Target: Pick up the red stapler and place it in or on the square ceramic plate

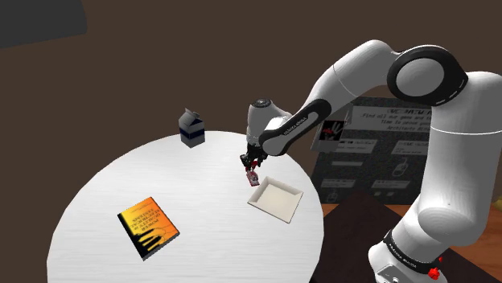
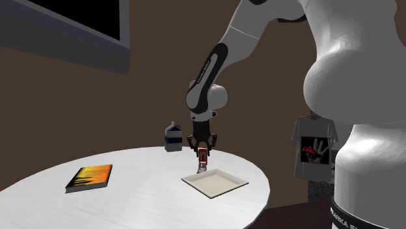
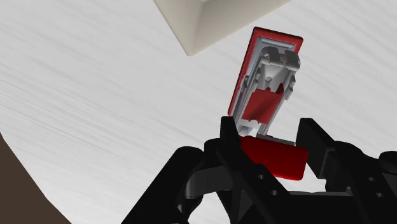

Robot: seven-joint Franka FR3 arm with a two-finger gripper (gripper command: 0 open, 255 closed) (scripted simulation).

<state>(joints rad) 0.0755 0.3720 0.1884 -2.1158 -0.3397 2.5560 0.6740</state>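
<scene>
Though partly hidden by the claw [image 3: 270,137] pinching it, red stapler [image 3: 267,70] aloft near plate [image 3: 197,25] corner.

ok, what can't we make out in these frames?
- Stapler rear end: wrist view, covered by the hand clasping it.
- Plate: wrist view, cut off by the top edge beyond one corner.
- Book cover text: shoulder view, too small to read.
- Poster text: shoulder view, partly behind the arm, the rest too small to read.
</scene>
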